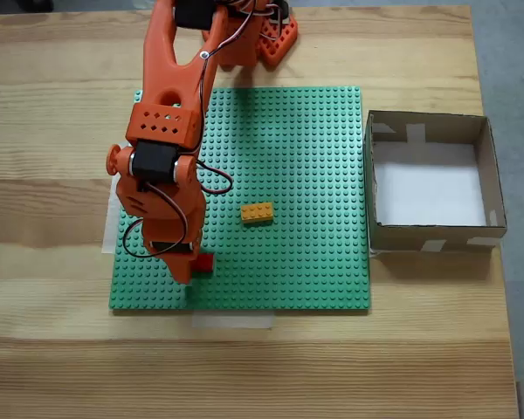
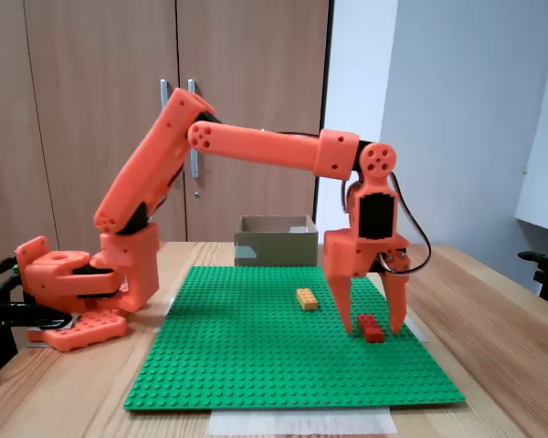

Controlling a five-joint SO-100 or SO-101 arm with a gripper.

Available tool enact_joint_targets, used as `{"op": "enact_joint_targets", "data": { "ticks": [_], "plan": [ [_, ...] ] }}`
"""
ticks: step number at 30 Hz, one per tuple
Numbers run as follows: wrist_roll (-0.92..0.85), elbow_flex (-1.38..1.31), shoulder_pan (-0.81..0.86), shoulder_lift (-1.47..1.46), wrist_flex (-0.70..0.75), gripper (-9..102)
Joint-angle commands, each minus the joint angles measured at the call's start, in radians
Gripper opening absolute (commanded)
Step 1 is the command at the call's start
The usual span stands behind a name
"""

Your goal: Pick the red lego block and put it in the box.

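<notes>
Grasp step here: jaws spread apart, straddling the red lego block (image 2: pixel 372 328) on the green baseplate (image 2: pixel 256 347). Next they'd need to close, lift, then swing toward the box (image 1: pixel 434 181).

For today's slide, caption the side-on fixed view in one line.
Orange arm's open gripper straddles the red lego block on the green baseplate.

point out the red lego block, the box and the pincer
red lego block (image 2: pixel 372 328), a fixed view, its top
box (image 1: pixel 498 188), a fixed view, right wall
pincer (image 2: pixel 373 326), a fixed view, between its tips
</notes>
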Motion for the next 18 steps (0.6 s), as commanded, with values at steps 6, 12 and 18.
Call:
{"op": "enact_joint_targets", "data": {
  "ticks": [6,12,18],
  "plan": [
    [0.008,-0.011,0.006,0.009,-0.034,25],
    [0.015,-0.003,0.011,0.009,-0.054,25],
    [0.018,0.002,0.011,0.009,-0.06,25]
  ]
}}
